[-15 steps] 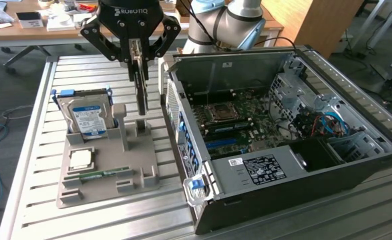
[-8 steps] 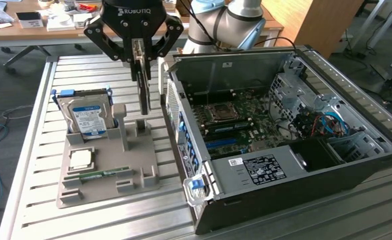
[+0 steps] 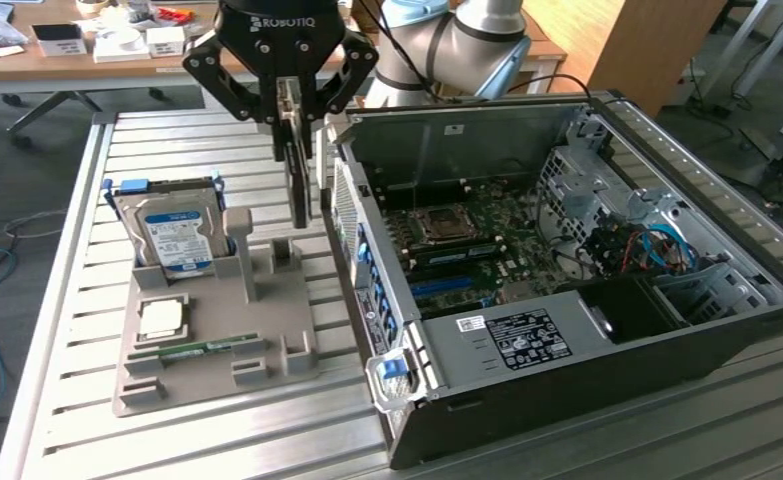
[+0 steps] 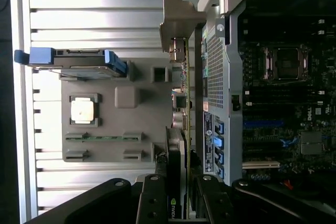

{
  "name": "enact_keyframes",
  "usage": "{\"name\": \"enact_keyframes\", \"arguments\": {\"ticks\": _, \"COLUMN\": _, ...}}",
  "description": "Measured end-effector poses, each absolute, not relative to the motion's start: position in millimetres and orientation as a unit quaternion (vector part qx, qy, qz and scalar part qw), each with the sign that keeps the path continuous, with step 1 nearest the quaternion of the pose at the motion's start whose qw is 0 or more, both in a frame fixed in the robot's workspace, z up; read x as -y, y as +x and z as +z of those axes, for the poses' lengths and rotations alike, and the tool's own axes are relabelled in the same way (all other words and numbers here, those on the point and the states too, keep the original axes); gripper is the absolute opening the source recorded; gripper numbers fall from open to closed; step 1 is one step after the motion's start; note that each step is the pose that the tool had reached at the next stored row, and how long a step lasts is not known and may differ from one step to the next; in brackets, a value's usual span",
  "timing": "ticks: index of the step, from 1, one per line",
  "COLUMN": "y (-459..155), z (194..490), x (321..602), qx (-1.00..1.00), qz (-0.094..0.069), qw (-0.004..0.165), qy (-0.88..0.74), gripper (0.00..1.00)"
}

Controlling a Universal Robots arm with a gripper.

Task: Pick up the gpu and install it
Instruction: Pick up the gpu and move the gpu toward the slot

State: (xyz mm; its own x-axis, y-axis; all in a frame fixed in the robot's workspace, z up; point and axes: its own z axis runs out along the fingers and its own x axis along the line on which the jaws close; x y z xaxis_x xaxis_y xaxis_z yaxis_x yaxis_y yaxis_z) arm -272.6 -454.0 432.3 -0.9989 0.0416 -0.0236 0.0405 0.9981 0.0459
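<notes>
Gripper (image 3: pixel 294 115): black two-finger unit on the arm, hanging over the gap between the fixture and the computer case; seen from behind in the wrist view (image 4: pixel 181 203).
Fingers (image 3: pixel 251 100): clenched from both sides on the top edge of the gpu.
Gpu (image 3: pixel 300 180): thin flat card held upright and edge-on, hanging lifted between the fixture and the rear wall of the case. Its lower end is near the fixture's upright posts; contact with them cannot be told. In the wrist view (image 4: pixel 175 156) it runs straight away from the fingers, with a silver bracket at the far end.
Fixture (image 3: pixel 231 300): grey moulded holder lying flat on the table, at the exterior view's left of the case (image 4: pixel 147 119).
Hard drive (image 3: pixel 171 235): silver, blue-white label, blue side rails, standing upright in the fixture's far slot (image 4: pixel 79 59).
Processor chip (image 3: pixel 162 318): square, pale, seated in a recess of the fixture (image 4: pixel 83 111).
RAM stick (image 3: pixel 207 349): narrow, green, standing on its long edge in a slot near the fixture's front edge (image 4: pixel 102 137).
Computer case (image 3: pixel 631 370): black tower lying on its side, side panel off, inside exposed (image 4: pixel 220 77).
Motherboard (image 3: pixel 498 230): green, inside the case, with an uncovered processor socket (image 3: pixel 442 225).
Table (image 3: pixel 178 140): slatted aluminium, bearing fixture and case (image 4: pixel 94 3).
</notes>
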Motion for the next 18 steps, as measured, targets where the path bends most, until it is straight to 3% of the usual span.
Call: {"name": "enact_keyframes", "arguments": {"ticks": 18, "y": -254, "z": 432, "x": 454, "qx": -0.999, "qz": 0.023, "qw": 0.012, "qy": 0.020, "gripper": 0.27}}
